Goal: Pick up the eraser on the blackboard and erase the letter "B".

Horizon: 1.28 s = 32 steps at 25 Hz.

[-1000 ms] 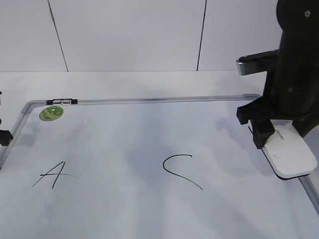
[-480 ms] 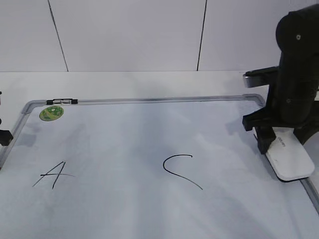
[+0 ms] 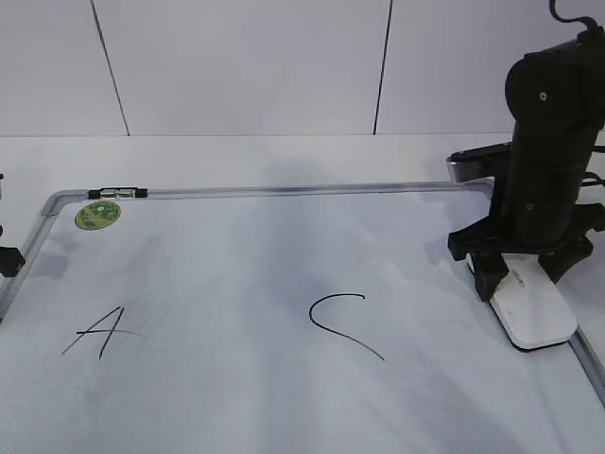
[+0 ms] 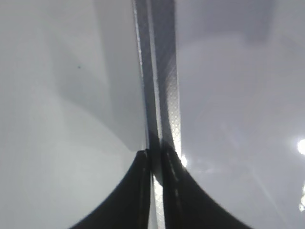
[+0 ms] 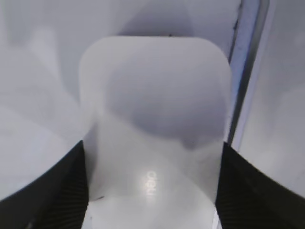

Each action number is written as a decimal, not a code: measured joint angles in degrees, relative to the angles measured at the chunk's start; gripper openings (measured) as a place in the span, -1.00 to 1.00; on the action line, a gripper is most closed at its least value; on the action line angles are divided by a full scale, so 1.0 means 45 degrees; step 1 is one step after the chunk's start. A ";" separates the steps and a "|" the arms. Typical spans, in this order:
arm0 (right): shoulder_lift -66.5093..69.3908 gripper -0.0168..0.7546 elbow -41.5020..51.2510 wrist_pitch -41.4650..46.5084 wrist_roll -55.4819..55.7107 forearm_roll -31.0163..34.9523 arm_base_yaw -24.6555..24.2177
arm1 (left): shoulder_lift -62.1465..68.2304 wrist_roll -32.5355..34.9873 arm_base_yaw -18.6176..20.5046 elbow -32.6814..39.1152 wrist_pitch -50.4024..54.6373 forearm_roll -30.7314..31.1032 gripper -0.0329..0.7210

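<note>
Eraser set down at the board's right edge, no "B" left between the A and the C.

Far left, the left hand (image 4: 155, 191) sits pinched together, empty, over the board's metal frame (image 4: 159, 86). On the blackboard (image 3: 236, 274) I see the green sticker (image 3: 97, 215), the letter A (image 3: 101, 331) and the letter C (image 3: 342, 324); the letter "B" is not visible, so the erasing looks finished. At the right, the right hand (image 3: 523, 274) straddles the eraser (image 3: 532, 307), fingers on either side; I cannot tell whether it grips or has let go. The eraser lies on the board just beside the right rail. To finish well, I'd say open wide and lift straight up, so the block doesn't drag.
</note>
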 joint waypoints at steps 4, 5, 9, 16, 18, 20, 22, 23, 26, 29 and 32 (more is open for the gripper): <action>0.0082 0.36 0.0000 -0.0058 -0.0031 0.0018 0.0000 | 0.0000 0.0000 0.0000 0.0000 0.0000 0.0000 -0.86; 0.0082 0.36 0.0000 -0.0058 -0.0065 0.0030 -0.0015 | 0.0000 0.0000 0.0000 0.0000 0.0000 0.0000 -0.86; 0.0107 0.36 -0.0048 -0.0058 -0.0306 0.0081 -0.0015 | 0.0000 0.0000 0.0000 0.0000 0.0000 0.0000 -0.86; 0.0126 0.36 -0.0067 -0.0105 -0.1378 0.1233 -0.0195 | 0.0000 0.0000 0.0000 0.0000 0.0000 0.0023 -0.86; 0.0155 0.36 -0.0067 -0.0101 -0.1610 0.1714 -0.0453 | 0.0000 0.0000 0.0000 0.0000 0.0000 0.0023 -0.86; 0.0155 0.36 -0.0067 -0.0109 -0.1784 0.2065 -0.0744 | 0.0000 0.0000 0.0000 0.0000 0.0000 0.0023 -0.86; 0.0155 0.36 -0.0067 -0.0132 -0.1920 0.2460 -0.1025 | 0.0000 0.0000 0.0000 0.0000 0.0000 0.0023 -0.86; 0.0155 0.36 -0.0067 -0.0132 -0.2013 0.2519 -0.1097 | 0.0000 0.0000 0.0000 0.0000 0.0000 0.0023 -0.86; 0.0155 0.36 -0.0067 -0.0132 -0.2254 0.2572 -0.1216 | 0.0000 0.0000 0.0000 0.0000 0.0000 0.0023 -0.86; 0.0155 0.36 -0.0067 -0.0108 -0.2504 0.2547 -0.1249 | 0.0000 0.0000 0.0000 0.0000 0.0000 0.0023 -0.86; 0.0155 0.36 -0.0067 -0.0108 -0.2664 0.2547 -0.1277 | 0.0000 0.0000 0.0000 0.0000 0.0000 0.0023 -0.86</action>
